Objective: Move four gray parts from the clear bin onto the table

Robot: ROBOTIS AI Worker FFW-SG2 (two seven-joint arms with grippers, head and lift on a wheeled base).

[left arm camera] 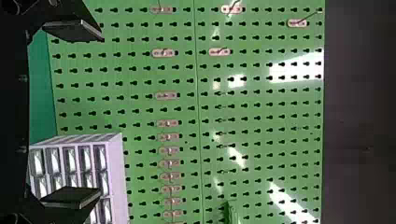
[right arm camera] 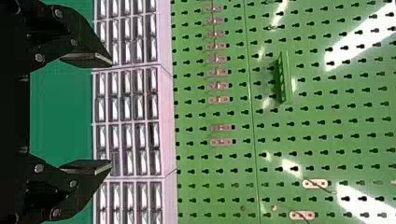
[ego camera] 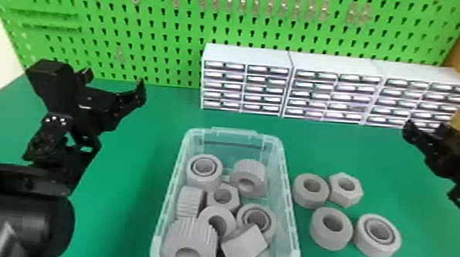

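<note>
We see the bin [ego camera: 236,133] on the surface [ego camera: 132,193], near the middle, with parts in it. At its far end, one part [ego camera: 204,171] lies left and another [ego camera: 251,170] right; a nut [ego camera: 231,205] lies nearer, between these two. The near end is crowded, and we cannot fairly say how many parts lie there. Right of the bin, four parts rest on the surface: a ring [ego camera: 301,199] with another nut [ego camera: 356,193] just to its right, and before them a second ring [ego camera: 322,237], left of a bearing [ego camera: 387,247]. Behind, three drawer units [ego camera: 248,56] stand side by side, before a pegboard [ego camera: 162,28].
</note>
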